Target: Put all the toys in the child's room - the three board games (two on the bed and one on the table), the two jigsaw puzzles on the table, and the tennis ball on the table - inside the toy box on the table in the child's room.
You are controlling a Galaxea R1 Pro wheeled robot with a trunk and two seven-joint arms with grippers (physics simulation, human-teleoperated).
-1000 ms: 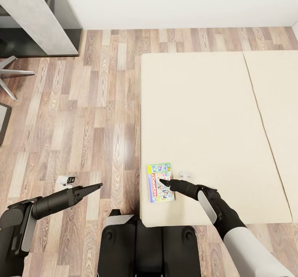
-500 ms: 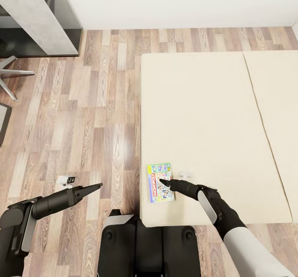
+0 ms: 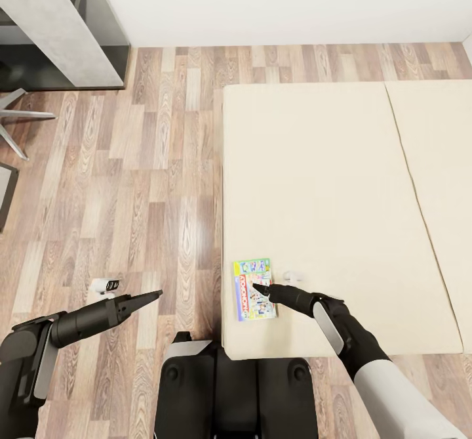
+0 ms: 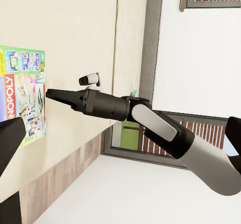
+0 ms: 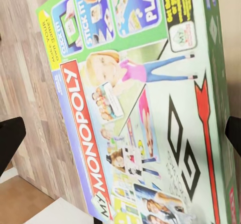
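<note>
No change noted across last second: right gripper (image 3: pixel 257 289) held motionless over board game (image 3: pixel 254 289) on bed (image 3: pixel 328 183), fingers spread wide; grasp not yet made.

Board game (image 3: pixel 254 289): green-edged lid w/ red banner, white lettering, busy multicolour print, blue strip. Bed (image 3: pixel 341 183): plain beige mattress, 2 sections. Floor (image 3: pixel 131 183): brown/grey wood-plank grain. Wall (image 3: pixel 275 2): white. Both arms black; right tool (image 3: pixel 259 289) black, forearm white/grey.
</note>
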